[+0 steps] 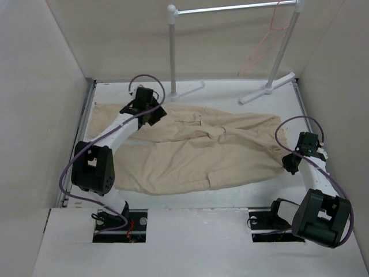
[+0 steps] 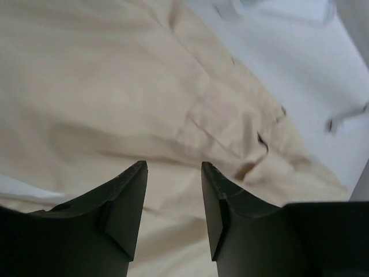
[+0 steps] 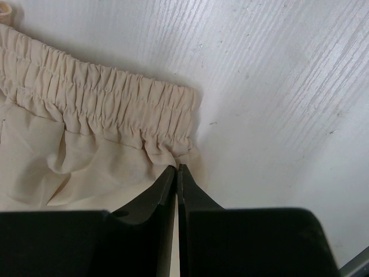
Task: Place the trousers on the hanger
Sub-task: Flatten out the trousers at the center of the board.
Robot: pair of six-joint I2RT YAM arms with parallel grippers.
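- Trousers [image 1: 190, 150] lay flat on the table [image 1: 228, 92], well apart from the hanger [image 1: 260, 52] on the rail [image 1: 230, 9].
- Our left gripper [image 2: 173, 167] hovered part-open over a leg, holding nothing.
- Our right gripper [image 3: 176, 167] looked pinched onto the waistband corner.
- We judged lifting and draping undone.

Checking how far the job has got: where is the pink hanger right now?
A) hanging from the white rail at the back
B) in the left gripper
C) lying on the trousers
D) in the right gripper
A: in the top view the hanger hangs from the white rail at the far right, well apart from the trousers spread out below.
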